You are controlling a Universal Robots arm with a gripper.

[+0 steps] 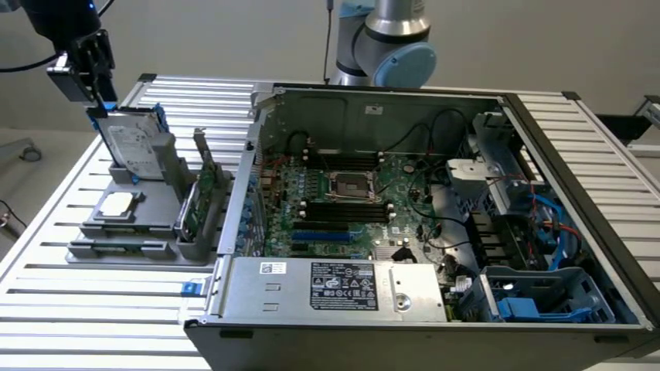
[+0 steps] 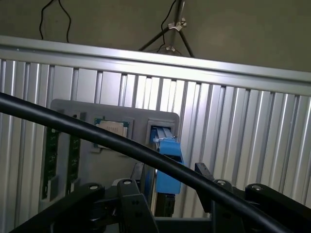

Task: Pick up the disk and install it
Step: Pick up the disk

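The disk (image 1: 134,143) stands upright on its edge in a slot of the grey holder (image 1: 124,246) at the exterior view's left. Its white label shows, and its blue carrier shows at the top corner. My gripper (image 1: 100,99) hangs directly above that top edge. In the wrist view the blue end of the disk (image 2: 168,160) rises between the two black fingers of my gripper (image 2: 167,191). They stand open on either side of it, with a gap to the disk on each side. The disk still sits in its slot.
A small square chip (image 1: 116,203) lies on the holder, and thin green cards (image 1: 196,197) stand in its slots. The open computer case (image 1: 413,193) is at the exterior view's right, with a blue drive cage (image 1: 546,294) in its near corner. A black cable (image 2: 73,128) crosses the wrist view.
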